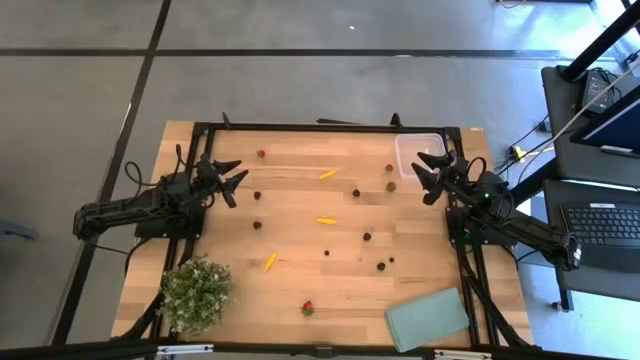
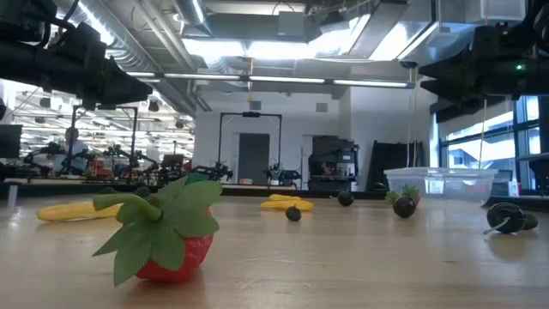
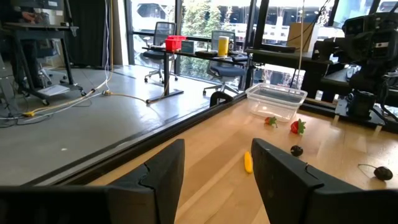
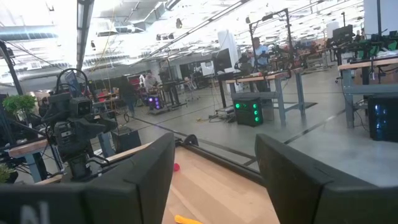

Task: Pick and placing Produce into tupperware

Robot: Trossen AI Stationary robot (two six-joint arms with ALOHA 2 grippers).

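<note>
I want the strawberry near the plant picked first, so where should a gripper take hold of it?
Grip the strawberry across its red body, coming straight down from above. It lies alone on the table, leafy cap to one side, so probably close below the leaves. Both grippers are open and away.

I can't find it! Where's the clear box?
In the high view, the tupperware sits at the table's far right corner, beside the right gripper, with strawberries just left.
</note>
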